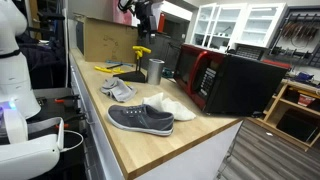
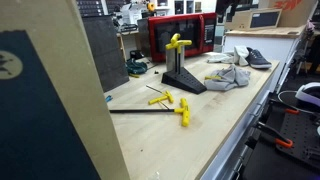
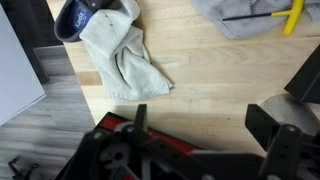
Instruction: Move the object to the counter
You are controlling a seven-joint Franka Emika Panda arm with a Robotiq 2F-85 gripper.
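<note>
— Butcher-block wood fills an exterior view: the worktop carries a grey sneaker, a metal cup, a black stand and a red-and-black microwave. The arm hangs high over the far end. Its tool is too small there to read.

— And from the opposite end of the room?

— In an exterior view, one yellow T-handle sits atop the black stand, and two similar pieces lie on bare wood nearer the camera. I cannot tell from here which, if any, is the piece to be moved.

— The wrist view settles it?

— Mostly. The yellow object, with a thin black shaft, lies on grey fabric in the upper right corner, not on the wood itself. A white cloth is spread to its left, touching the sneaker. The tool shows at the bottom edge, fingers spread apart with nothing between them, well apart from the yellow object.

— So how far along?

— By my reading, nothing is done. The reach, the grasp, the lift off the fabric and the set-down on open wood are all left to do.
</note>
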